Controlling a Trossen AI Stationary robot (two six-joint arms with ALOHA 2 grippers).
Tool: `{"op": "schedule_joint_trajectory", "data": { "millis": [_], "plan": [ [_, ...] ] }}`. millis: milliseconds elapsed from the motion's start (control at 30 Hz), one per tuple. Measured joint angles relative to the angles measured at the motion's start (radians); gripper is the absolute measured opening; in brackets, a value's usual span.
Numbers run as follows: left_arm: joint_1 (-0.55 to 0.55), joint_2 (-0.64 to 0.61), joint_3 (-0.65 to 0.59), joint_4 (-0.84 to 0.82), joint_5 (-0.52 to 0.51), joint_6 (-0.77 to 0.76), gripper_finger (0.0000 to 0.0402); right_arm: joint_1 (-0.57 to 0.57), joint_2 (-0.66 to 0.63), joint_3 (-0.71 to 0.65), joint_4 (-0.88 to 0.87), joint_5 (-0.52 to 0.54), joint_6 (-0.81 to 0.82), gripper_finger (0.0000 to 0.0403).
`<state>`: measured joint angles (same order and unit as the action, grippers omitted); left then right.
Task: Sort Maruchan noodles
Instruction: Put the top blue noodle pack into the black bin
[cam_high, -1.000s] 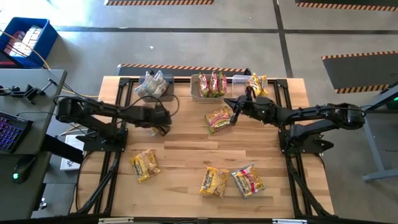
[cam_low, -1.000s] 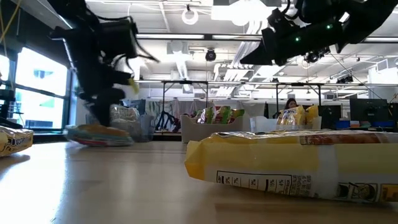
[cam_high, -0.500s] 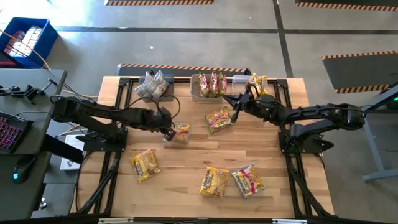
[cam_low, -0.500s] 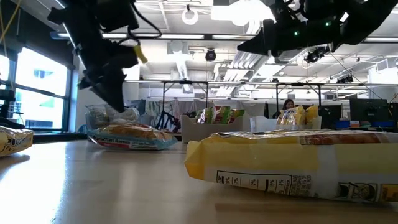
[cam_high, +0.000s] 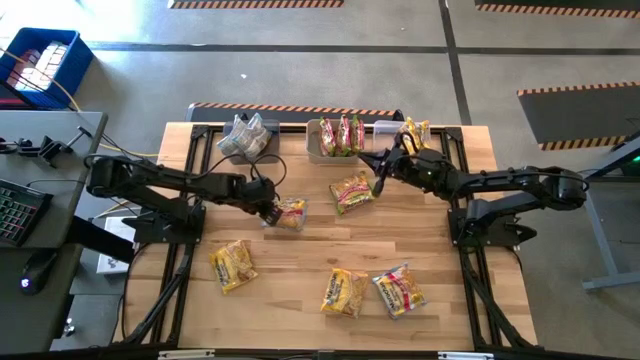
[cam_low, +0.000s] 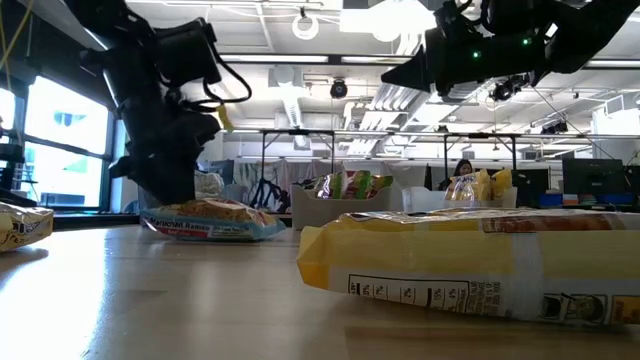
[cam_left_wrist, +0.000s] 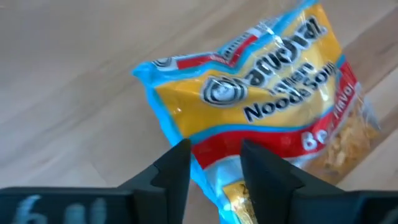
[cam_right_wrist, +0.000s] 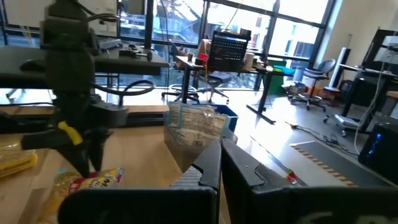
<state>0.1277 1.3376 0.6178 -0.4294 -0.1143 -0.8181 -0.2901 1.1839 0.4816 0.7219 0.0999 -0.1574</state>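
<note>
Left gripper (cam_high: 270, 213) sits low over the counter (cam_high: 300, 260), at about nine o'clock from the middle, and we see its fingers (cam_left_wrist: 176, 171) parted, standing over the edge of a blue-edged yellow noodle packet (cam_high: 290, 213) that lies flat on the wood. From the left wrist view the packet (cam_left_wrist: 261, 118) rests on the boards under the two fingers; we cannot tell whether they touch it. In the low view the same packet (cam_low: 212, 221) lies flat below that arm.

Moving rightward, at seven o'clock one yellow packet (cam_high: 232, 265) lies alone. At eleven o'clock a bin (cam_high: 247, 138) holds silvery grey packets. At twelve o'clock a second bin (cam_high: 336, 136) holds upright packets with red and green print. Just below it a loose packet (cam_high: 351, 191) lies on the wood. At six o'clock we see two more packets, one yellow (cam_high: 344, 292) and one paler with pink print (cam_high: 399, 290), side by side.

Right gripper (cam_high: 378, 176) hangs above the counter at one o'clock, near the loose packet, its fingers pressed together and holding nothing. Behind it a third bin (cam_high: 386, 128) holds yellow packets (cam_high: 413, 133).
</note>
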Motion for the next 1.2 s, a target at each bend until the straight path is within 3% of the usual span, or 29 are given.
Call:
{"op": "schedule_joint_trajectory", "data": {
  "millis": [300, 667, 933, 1200],
  "plan": [
    [0.044, -0.003, 0.0, -0.032, 0.002, 0.082, 0.0173, 0.0, 0.0, 0.0, -0.002, -0.003, -0.001, 0.0],
    [0.036, -0.002, 0.0, -0.126, -0.105, 0.285, 0.0164, 0.0, 0.0, 0.0, -0.004, -0.003, -0.008, 0.0],
    [0.056, -0.012, 0.0, -0.238, -0.052, 0.228, 0.0136, 0.0, 0.0, 0.0, -0.004, -0.003, -0.008, 0.0],
    [0.101, -0.173, 0.0, -0.235, -0.023, 0.176, 0.0045, 0.0, 0.001, 0.0, -0.003, -0.003, -0.008, 0.0]
  ]
}}
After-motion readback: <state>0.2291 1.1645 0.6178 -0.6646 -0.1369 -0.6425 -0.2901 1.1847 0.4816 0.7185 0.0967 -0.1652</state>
